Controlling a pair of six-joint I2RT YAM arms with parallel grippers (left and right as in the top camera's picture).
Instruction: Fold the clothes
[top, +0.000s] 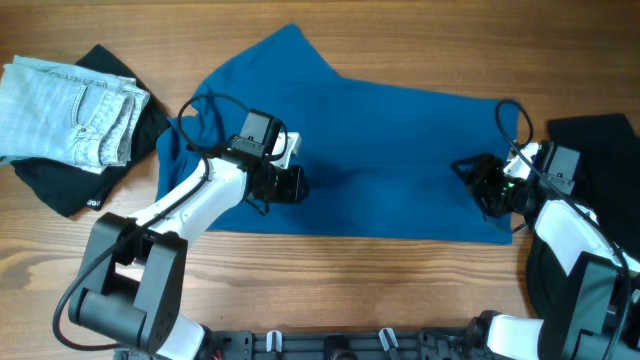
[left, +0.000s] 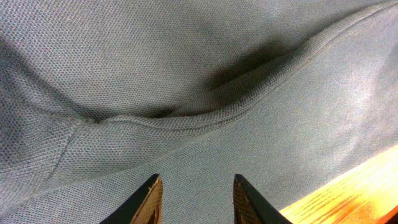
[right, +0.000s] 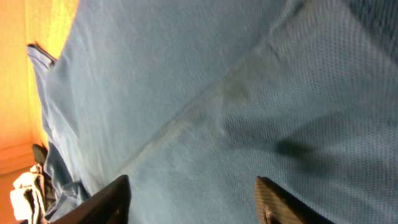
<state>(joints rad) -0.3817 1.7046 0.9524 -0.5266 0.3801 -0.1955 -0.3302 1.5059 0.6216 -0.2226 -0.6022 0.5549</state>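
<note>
A large deep-blue shirt (top: 370, 150) lies spread across the middle of the wooden table. My left gripper (top: 296, 185) hovers over its left part, open and empty; the left wrist view shows its fingers (left: 196, 199) above a stitched fold in the fabric (left: 186, 118). My right gripper (top: 478, 180) is over the shirt's right end, partly open and empty; its fingers (right: 193, 202) frame plain blue fabric (right: 205, 112). Pale-blue denim jeans (top: 65, 110) lie folded at the far left on a black garment (top: 70, 185). Another black garment (top: 600, 150) lies at the right edge.
Bare wood (top: 350, 280) runs along the front of the table below the shirt's lower edge. Cables loop from both wrists above the fabric. The arm bases stand at the front edge.
</note>
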